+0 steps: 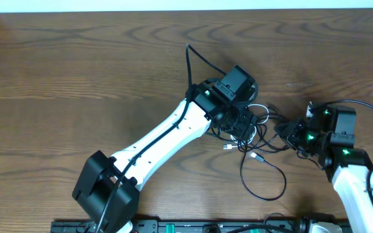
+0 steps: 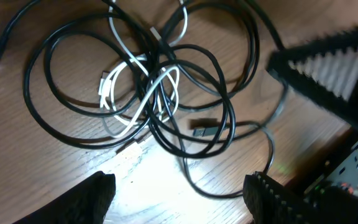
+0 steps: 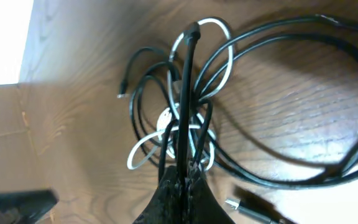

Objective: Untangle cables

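— Where are the cables [image 1: 256, 133] to be found?

— A knotted heap is seen on the wooden counter [image 1: 76, 71], toward three o'clock from its middle. One black loop [image 1: 284, 183] is laid out toward six o'clock from the heap. A loose black end [image 1: 188, 58] is trailed off toward eleven o'clock.

— And the white cable?

— In the left wrist view the white cable [image 2: 114, 87] is wound through the middle of the black coils and is crossed by several of them.

— How is the left gripper set?

— The left gripper [image 2: 179, 196] is held at the heap's nine o'clock side with its fingers well apart. Nothing is caught between them.

— And the right gripper?

— The right gripper [image 3: 182, 180] is placed at the three o'clock edge of the heap. Its fingers are pressed together on a black cable [image 3: 187, 93]. In the right wrist view this cable is stretched straight from the fingers toward twelve o'clock, across the tangle. A metal-tipped plug [image 3: 247, 208] is seen lying just beside the fingers at four o'clock, untouched.
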`<action>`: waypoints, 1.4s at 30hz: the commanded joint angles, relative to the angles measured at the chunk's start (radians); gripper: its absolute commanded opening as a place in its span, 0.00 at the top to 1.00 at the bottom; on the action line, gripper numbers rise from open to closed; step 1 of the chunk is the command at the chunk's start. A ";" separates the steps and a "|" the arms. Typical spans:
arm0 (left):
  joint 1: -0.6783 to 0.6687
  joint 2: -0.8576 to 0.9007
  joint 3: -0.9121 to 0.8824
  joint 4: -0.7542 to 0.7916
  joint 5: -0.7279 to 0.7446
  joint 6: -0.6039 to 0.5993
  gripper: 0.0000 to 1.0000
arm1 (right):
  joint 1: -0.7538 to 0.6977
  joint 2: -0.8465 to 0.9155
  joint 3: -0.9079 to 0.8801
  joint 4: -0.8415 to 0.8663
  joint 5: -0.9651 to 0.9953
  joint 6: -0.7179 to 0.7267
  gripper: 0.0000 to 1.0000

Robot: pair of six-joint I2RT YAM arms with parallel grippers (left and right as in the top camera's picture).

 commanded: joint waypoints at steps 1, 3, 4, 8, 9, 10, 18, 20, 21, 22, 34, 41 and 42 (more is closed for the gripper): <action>-0.001 0.019 -0.021 0.027 -0.002 -0.081 0.29 | 0.004 -0.060 0.012 -0.029 0.016 0.007 0.99; -0.009 0.035 -0.024 0.048 -0.002 -0.110 0.29 | 0.004 -0.078 0.012 -0.034 0.016 0.005 0.99; -0.014 0.043 -0.024 0.056 -0.002 -0.121 0.30 | 0.004 -0.084 0.012 -0.035 0.016 0.003 0.99; -0.044 0.097 -0.024 0.093 0.005 -0.173 0.34 | 0.004 -0.090 0.012 -0.051 0.021 0.003 0.99; -0.049 0.107 -0.024 0.097 0.006 -0.187 0.35 | 0.004 -0.090 0.012 -0.066 0.040 0.004 0.99; -0.054 0.116 -0.024 0.102 0.005 -0.196 0.35 | 0.004 -0.091 0.012 -0.081 0.060 0.006 0.99; -0.093 0.142 -0.024 0.139 0.009 -0.198 0.35 | 0.004 -0.091 0.012 -0.122 0.106 -0.001 0.99; -0.102 0.142 -0.024 0.150 0.008 -0.198 0.35 | 0.004 -0.091 0.012 -0.123 0.106 -0.001 0.99; -0.106 0.142 -0.024 0.154 0.008 -0.198 0.35 | 0.004 -0.090 0.012 -0.123 0.106 -0.001 0.99; -0.111 0.142 -0.024 0.157 0.008 -0.198 0.35 | 0.004 -0.090 0.012 -0.123 0.106 -0.001 0.99; -0.169 0.143 -0.025 0.203 -0.122 -0.217 0.35 | 0.004 -0.090 0.012 -0.124 0.106 -0.001 0.99; -0.185 0.156 -0.026 0.216 -0.148 -0.237 0.35 | 0.004 -0.090 0.012 -0.127 0.106 -0.001 0.99; -0.185 0.165 -0.026 0.216 -0.155 -0.248 0.35 | 0.004 -0.090 0.012 -0.127 0.106 -0.001 0.99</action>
